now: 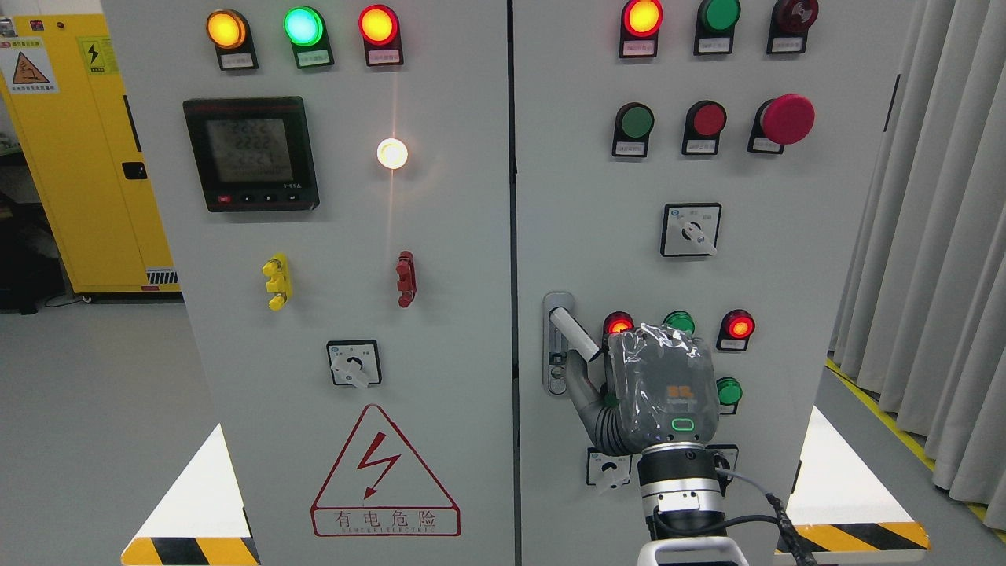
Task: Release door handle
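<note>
The silver door handle (573, 331) sits on the right cabinet door (786, 314), near its left edge. The lever slants down to the right from its lock plate (556, 369). My right hand (659, 387), grey and wrapped in clear film, is just right of the lever's free end with its back to the camera. Its thumb (585, 395) stretches up and left beneath the lever, near its tip. The lever's end shows bare, with nothing wrapped round it. The other fingers are hidden behind the back of the hand. My left arm is out of view.
Indicator lamps, push buttons, a red mushroom stop button (787, 118) and rotary switches (690, 230) cover the right door around my hand. The left door (456, 314) carries a meter (251, 153), lamps and a red warning triangle (385, 472). A yellow cabinet (71, 157) stands left, grey curtains (935, 236) right.
</note>
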You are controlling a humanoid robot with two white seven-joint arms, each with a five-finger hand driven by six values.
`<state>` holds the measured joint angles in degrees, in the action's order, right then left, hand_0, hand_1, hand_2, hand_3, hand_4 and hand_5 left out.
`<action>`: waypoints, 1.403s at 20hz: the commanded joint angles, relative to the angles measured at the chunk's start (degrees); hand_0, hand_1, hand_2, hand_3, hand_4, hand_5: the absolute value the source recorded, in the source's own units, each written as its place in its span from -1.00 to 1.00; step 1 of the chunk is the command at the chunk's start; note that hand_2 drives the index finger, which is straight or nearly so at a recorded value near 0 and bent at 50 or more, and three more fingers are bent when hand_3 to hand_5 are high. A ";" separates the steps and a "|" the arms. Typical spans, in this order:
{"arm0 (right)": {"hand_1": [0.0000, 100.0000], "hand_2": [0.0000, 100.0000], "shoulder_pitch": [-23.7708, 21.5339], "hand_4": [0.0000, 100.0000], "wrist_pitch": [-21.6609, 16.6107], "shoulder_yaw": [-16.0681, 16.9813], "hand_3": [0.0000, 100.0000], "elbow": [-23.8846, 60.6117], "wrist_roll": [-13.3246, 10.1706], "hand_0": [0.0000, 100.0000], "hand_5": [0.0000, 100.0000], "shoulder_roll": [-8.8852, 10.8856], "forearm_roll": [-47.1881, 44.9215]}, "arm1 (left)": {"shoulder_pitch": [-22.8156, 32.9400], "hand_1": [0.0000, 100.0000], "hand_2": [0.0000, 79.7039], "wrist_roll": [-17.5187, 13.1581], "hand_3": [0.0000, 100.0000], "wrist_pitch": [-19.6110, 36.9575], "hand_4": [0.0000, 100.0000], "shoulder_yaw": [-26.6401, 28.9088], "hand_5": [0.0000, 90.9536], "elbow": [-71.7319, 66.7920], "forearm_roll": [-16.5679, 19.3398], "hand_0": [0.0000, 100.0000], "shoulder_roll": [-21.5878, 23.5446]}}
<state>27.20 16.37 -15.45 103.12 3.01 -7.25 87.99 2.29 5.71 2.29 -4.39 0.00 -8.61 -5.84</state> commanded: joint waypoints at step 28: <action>-0.38 0.95 -0.04 1.00 -0.11 1.74 1.00 1.20 0.07 0.16 1.00 0.22 -0.27 | 0.00 0.11 -1.00 0.01 -1.00 0.00 -1.00 0.00 -1.00 0.88 0.00 -0.76 -0.04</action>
<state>27.09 16.30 -14.44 104.06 3.04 -7.09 87.76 2.29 5.71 2.29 -4.39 0.00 -8.61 -5.85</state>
